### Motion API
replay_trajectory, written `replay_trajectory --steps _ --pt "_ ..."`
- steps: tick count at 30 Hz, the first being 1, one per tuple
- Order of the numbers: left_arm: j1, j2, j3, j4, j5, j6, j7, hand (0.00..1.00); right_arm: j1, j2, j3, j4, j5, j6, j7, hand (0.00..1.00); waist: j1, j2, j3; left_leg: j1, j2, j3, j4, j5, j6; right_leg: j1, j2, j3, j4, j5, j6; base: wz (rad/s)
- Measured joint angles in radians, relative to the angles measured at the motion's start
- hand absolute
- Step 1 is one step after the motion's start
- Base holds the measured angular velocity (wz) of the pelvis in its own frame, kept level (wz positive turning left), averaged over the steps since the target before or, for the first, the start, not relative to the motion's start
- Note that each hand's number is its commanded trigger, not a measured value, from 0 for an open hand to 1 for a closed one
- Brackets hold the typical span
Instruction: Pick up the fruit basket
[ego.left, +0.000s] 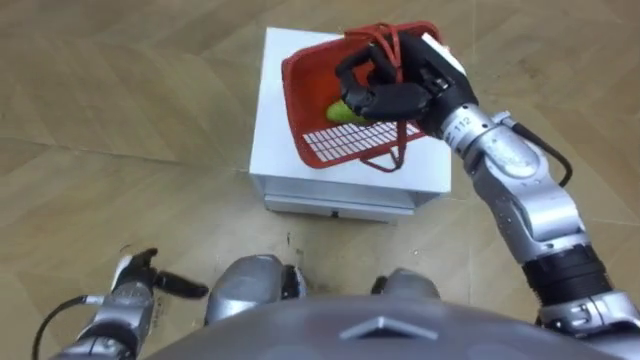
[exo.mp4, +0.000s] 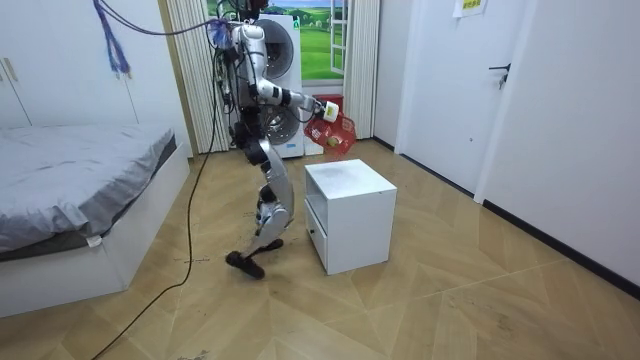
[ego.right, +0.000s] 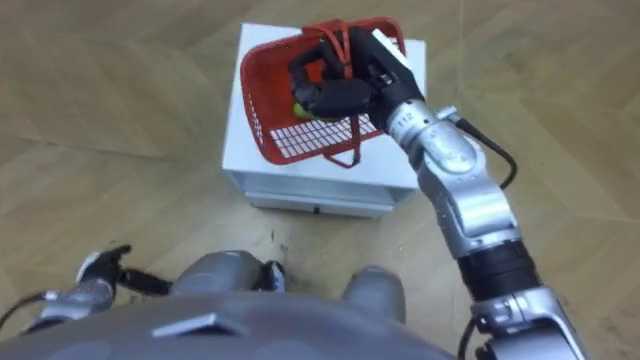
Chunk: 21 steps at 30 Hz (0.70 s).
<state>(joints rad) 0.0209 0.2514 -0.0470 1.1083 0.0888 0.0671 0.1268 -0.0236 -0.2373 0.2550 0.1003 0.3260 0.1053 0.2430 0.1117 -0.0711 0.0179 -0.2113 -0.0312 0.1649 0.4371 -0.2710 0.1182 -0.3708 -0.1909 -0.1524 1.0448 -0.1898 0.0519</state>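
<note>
The red plastic fruit basket (ego.left: 312, 92) hangs tilted in the air over the white cabinet (ego.left: 290, 165). Its handles are bunched in my right hand (ego.left: 392, 92), whose dark fingers are curled round them. A green fruit (ego.left: 342, 112) lies inside against the mesh bottom. In the room view the basket (exo.mp4: 338, 132) hangs from my outstretched right hand (exo.mp4: 319, 110), well above the cabinet top (exo.mp4: 347, 178). My left hand (ego.left: 133, 287) hangs low at the lower left, fingers relaxed and holding nothing.
I stand upright close to the cabinet's drawer side on a wood floor. A bed (exo.mp4: 80, 190) lies at the room view's left, a washing machine (exo.mp4: 290, 60) behind me, a white door (exo.mp4: 450, 80) at the room view's right.
</note>
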Motion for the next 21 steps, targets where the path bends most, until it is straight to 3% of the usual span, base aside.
replay_trajectory --steps 1,2,3,4,5,6,7,9,13,21 --pt "-0.003 -0.002 -0.009 -0.01 0.0 -0.016 0.004 0.0 -0.001 0.009 0.0 0.036 0.005 0.0 -0.005 1.0 -0.002 0.004 0.0023 0.016 0.0 -0.02 -0.014 0.0 0.0 -0.014 0.031 0.004 -0.101 -0.025 0.0 0.39" --pt "-0.003 -0.005 -0.014 -0.011 0.001 -0.025 0.007 0.0 0.002 0.01 0.0 0.05 0.003 0.003 -0.009 1.0 -0.004 0.008 0.0022 0.024 0.0 -0.031 -0.019 0.0 0.0 -0.012 0.047 0.006 -0.165 -0.032 -0.001 0.46" --pt "0.0 -0.012 -0.025 -0.011 0.0 -0.035 0.013 0.0 0.008 0.01 0.001 0.067 0.002 0.011 -0.017 1.0 0.0 0.012 0.0018 0.036 0.0 -0.039 -0.033 0.0 0.0 -0.002 0.074 0.014 -0.309 -0.032 -0.003 0.43" --pt "0.007 -0.011 -0.044 -0.011 -0.001 -0.038 0.014 0.0 0.007 0.009 0.001 0.079 0.002 0.016 -0.028 1.0 0.001 0.013 0.0004 0.045 -0.002 -0.043 -0.045 0.0 0.0 0.015 0.091 0.013 -0.463 -0.022 -0.011 0.36" --pt "0.013 -0.011 -0.051 -0.011 -0.001 -0.038 0.015 0.0 0.007 0.007 0.001 0.082 0.002 0.017 -0.034 1.0 0.003 0.01 -0.0024 0.052 -0.003 -0.043 -0.052 0.0 -0.001 0.026 0.098 0.013 -0.531 -0.01 -0.021 0.29" --pt "0.021 -0.011 -0.053 -0.01 0.0 -0.033 0.016 0.0 0.007 0.005 0.002 0.083 0.004 0.017 -0.047 1.0 0.006 0.008 -0.0043 0.063 -0.008 -0.044 -0.068 0.0 -0.002 0.046 0.114 0.013 -0.625 0.05 -0.038 0.25" --pt "0.045 -0.018 -0.052 -0.005 0.003 -0.027 0.017 0.0 0.007 -0.003 0.001 0.083 0.006 0.018 -0.059 1.0 0.008 0.021 -0.0097 0.071 -0.008 -0.059 -0.079 -0.001 -0.008 0.066 0.124 0.009 -0.661 0.092 -0.049 0.2" --pt "0.079 -0.013 -0.041 -0.005 0.004 -0.022 0.017 0.0 0.005 -0.008 0.001 0.082 0.01 0.018 -0.077 1.0 0.01 0.03 -0.0105 0.104 0.003 -0.062 -0.123 0.009 -0.024 0.105 0.135 0.004 -0.715 0.101 -0.052 0.07" --pt "0.13 -0.006 -0.012 0.012 0.008 -0.014 0.017 0.0 -0.007 -0.018 0.0 0.082 0.033 0.016 -0.098 1.0 0.019 0.02 -0.0121 0.152 0.023 -0.061 -0.187 0.022 -0.044 0.152 0.159 -0.01 -0.771 0.104 -0.06 0.04" --pt "0.13 -0.016 -0.012 0.013 0.041 -0.007 0.009 0.0 -0.015 -0.034 -0.007 0.083 0.063 -0.023 -0.159 1.0 0.006 0.01 -0.0098 0.156 0.033 -0.062 -0.207 0.022 -0.045 0.191 0.169 -0.043 -0.829 0.107 -0.064 0.11"
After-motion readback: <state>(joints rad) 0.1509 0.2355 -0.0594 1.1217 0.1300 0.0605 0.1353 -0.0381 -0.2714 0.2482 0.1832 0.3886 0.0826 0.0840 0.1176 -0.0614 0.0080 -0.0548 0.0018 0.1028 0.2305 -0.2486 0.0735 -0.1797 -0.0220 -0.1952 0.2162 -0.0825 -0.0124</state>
